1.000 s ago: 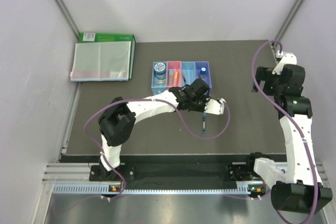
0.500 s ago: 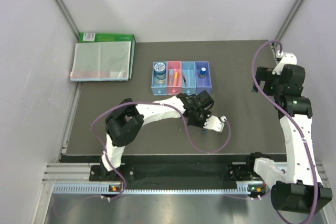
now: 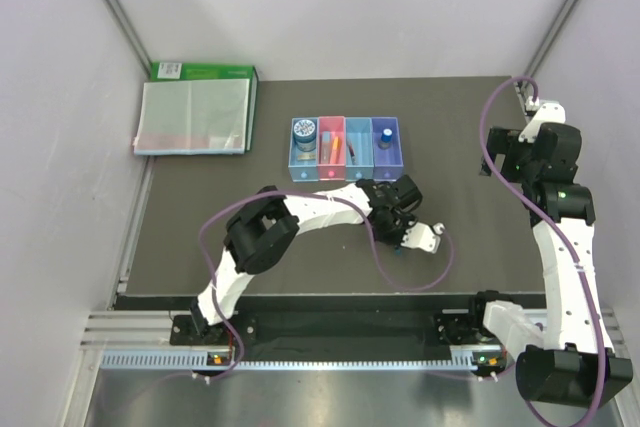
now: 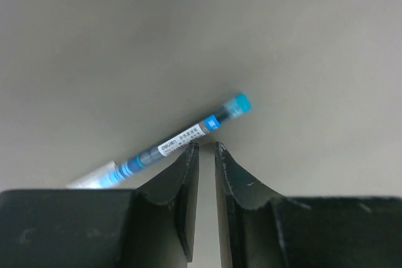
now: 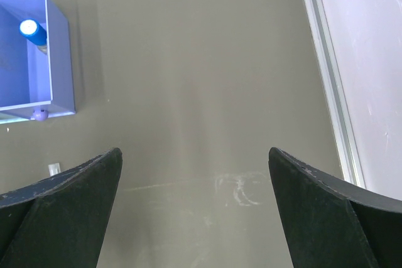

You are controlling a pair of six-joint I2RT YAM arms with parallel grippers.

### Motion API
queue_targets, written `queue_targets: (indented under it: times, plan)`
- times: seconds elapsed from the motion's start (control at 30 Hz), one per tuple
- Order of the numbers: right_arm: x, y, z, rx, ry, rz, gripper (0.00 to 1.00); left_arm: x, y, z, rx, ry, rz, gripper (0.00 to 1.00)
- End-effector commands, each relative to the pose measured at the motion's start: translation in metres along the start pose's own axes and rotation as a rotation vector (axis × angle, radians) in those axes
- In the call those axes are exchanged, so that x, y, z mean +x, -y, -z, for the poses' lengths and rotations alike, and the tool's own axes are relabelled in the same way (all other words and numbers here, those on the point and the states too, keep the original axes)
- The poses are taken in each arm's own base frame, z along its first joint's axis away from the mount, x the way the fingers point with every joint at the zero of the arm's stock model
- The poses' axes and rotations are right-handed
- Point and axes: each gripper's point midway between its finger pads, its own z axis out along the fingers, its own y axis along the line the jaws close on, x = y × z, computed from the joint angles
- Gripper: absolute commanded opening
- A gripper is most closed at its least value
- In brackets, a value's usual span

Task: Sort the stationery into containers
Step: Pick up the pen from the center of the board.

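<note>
Noting the clear folder at the far left of the counter, well apart from the work. Finding the row of bins already holding a tape roll in the leftmost compartment, slim items of reddish and orange colour in the middle ones, and a blue-capped bottle in the rightmost.

Recording the left arm now reaching further right and nearer than a second ago, covering the blue pen's spot in the overhead view and hiding it there. Seeing the blue pen in the left wrist view, lying slantwise on the counter just past the tips of the left end effector. Reporting those jaws nearly closed, showing only a thin slit, gripping nothing.

Judging the pen not yet picked up and still needing a bin. Judging a wider opening and a wrist turn necessary before any grasp, with the closing direction at present running roughly along the pen rather than across it.

Finding the right end effector spread wide, holding nothing, hanging above bare counter at the far right, unchanged over the last second.
</note>
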Motion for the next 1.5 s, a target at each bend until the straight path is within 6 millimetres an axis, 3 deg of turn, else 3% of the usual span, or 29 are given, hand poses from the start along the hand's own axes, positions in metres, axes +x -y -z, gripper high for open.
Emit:
queue_targets:
  times: [0.0, 0.17, 0.3, 0.37, 0.4, 0.47, 0.53, 0.57, 0.63, 0.67, 0.73, 0.77, 0.83, 0.87, 1.03, 1.13, 1.27, 1.47]
  plan:
    - [-0.022, 0.004, 0.01, 0.01, 0.075, -0.024, 1.0, -0.027, -0.007, -0.008, 0.01, 0.068, 0.0, 0.22]
    - [-0.018, 0.004, 0.012, 0.01, 0.069, -0.021, 1.0, -0.034, -0.022, -0.009, -0.04, 0.082, 0.001, 0.22]
    - [-0.01, -0.003, 0.011, -0.036, 0.043, -0.007, 0.99, -0.033, -0.026, 0.01, -0.078, 0.071, -0.006, 0.21]
    - [-0.008, -0.007, 0.011, -0.055, 0.037, -0.006, 1.0, -0.025, -0.017, 0.018, -0.071, 0.054, -0.001, 0.21]
    - [-0.007, -0.008, 0.011, -0.066, 0.032, -0.005, 1.0, -0.027, -0.019, 0.035, -0.102, 0.063, -0.001, 0.21]
    - [-0.005, -0.012, 0.011, -0.089, 0.023, -0.005, 1.0, -0.016, -0.009, 0.046, -0.104, 0.047, 0.029, 0.21]
    - [-0.004, -0.016, 0.012, -0.109, 0.016, -0.007, 1.0, -0.013, 0.0, 0.071, -0.137, 0.052, 0.046, 0.22]
    - [-0.003, -0.018, 0.012, -0.118, 0.013, -0.005, 1.0, -0.018, -0.001, 0.095, -0.181, 0.084, 0.066, 0.24]
    - [-0.002, -0.024, 0.013, -0.153, 0.007, -0.007, 1.0, -0.008, 0.012, 0.109, -0.194, 0.083, 0.099, 0.29]
    - [0.0, -0.026, 0.013, -0.167, -0.004, -0.008, 1.0, -0.013, 0.014, 0.133, -0.242, 0.114, 0.11, 0.41]
    - [0.003, -0.032, 0.013, -0.212, -0.011, 0.024, 1.0, 0.003, 0.025, 0.145, -0.282, 0.078, 0.143, 0.55]
    - [0.007, -0.036, 0.012, -0.23, -0.026, 0.025, 1.0, 0.0, 0.027, 0.167, -0.336, 0.108, 0.161, 0.67]
    - [0.01, -0.044, 0.012, -0.278, -0.038, 0.019, 1.0, 0.017, 0.038, 0.175, -0.372, 0.083, 0.185, 0.82]
    - [0.013, -0.047, 0.01, -0.294, -0.052, 0.018, 1.0, 0.019, 0.045, 0.187, -0.405, 0.096, 0.191, 0.97]
    - [0.023, -0.063, 0.008, -0.365, -0.091, 0.084, 1.0, 0.043, 0.048, 0.233, -0.57, 0.067, 0.283, 0.99]
    - [0.032, -0.072, 0.005, -0.387, -0.121, 0.182, 1.0, 0.05, 0.044, 0.275, -0.672, 0.116, 0.345, 0.99]
    - [0.056, -0.102, 0.003, -0.461, -0.208, 0.33, 1.0, 0.059, 0.043, 0.311, -0.797, 0.108, 0.315, 0.99]
    - [0.096, -0.133, -0.011, -0.505, -0.348, 0.422, 1.0, 0.069, 0.043, 0.343, -0.918, 0.1, 0.328, 0.99]
